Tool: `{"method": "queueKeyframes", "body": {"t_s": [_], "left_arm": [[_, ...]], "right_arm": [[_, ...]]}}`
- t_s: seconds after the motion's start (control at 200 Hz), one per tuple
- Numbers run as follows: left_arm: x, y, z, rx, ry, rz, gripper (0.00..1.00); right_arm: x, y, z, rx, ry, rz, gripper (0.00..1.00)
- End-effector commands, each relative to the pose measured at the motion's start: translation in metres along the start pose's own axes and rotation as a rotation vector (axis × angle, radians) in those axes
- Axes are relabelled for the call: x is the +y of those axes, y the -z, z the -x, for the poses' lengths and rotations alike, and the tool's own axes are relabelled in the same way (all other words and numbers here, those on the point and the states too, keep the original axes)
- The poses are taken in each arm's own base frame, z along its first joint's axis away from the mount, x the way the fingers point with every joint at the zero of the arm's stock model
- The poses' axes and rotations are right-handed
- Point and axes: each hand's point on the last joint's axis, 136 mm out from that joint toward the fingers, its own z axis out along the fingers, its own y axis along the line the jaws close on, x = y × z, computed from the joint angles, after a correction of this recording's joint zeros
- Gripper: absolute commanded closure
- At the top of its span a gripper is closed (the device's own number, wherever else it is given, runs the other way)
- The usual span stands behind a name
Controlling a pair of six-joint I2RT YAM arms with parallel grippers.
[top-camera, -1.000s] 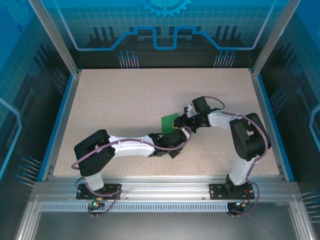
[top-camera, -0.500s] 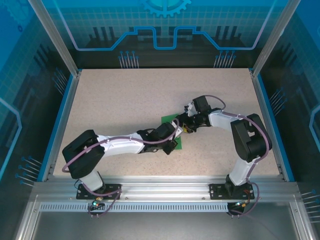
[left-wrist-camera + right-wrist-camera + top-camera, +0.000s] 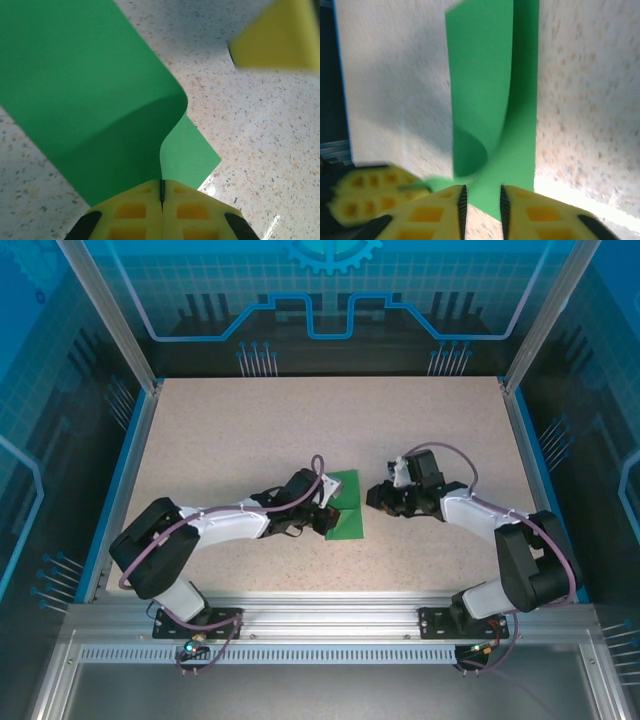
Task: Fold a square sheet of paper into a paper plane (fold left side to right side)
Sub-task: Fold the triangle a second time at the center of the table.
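Near the centre of the overhead frame, the square sheet of paper [image 3: 348, 522] lies on the speckled table [image 3: 230, 430]. One part is lifted and curled over in a rounded bend. The left gripper [image 3: 325, 512] sits at the sheet's left edge and is clamped on it. At bottom centre of its wrist view, the yellow fingers [image 3: 135, 212] are pressed together with the green edge pinched between them. The right gripper [image 3: 372, 498], just right of the sheet overhead, stands clear of it. In its own wrist view its jaws are a narrow slit apart, gripping nothing, with green paper lying beyond.
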Motion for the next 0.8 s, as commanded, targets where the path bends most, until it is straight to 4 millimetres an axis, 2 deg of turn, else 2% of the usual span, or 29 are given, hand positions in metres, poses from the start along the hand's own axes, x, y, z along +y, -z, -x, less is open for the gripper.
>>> {"method": "queueKeyframes", "body": {"t_s": [0.0, 0.06, 0.22, 0.455, 0.795], "left_arm": [[0.002, 0.008, 0.006, -0.026, 0.062, -0.021, 0.99], [0.008, 0.009, 0.005, -0.022, 0.078, -0.001, 0.99], [0.019, 0.007, 0.002, -0.007, 0.109, 0.028, 0.99], [0.027, 0.002, 0.000, 0.016, 0.127, 0.058, 0.99], [0.038, -0.009, 0.002, 0.043, 0.151, 0.092, 1.00]], "right_arm": [[-0.002, -0.010, -0.027, 0.059, 0.027, -0.029, 0.89], [-0.005, -0.017, -0.038, 0.089, 0.025, -0.047, 0.94], [-0.011, -0.029, -0.053, 0.140, 0.024, -0.089, 0.95], [-0.021, -0.039, -0.061, 0.193, 0.014, -0.154, 0.95], [-0.035, -0.040, -0.070, 0.230, -0.004, -0.214, 0.96]]}}
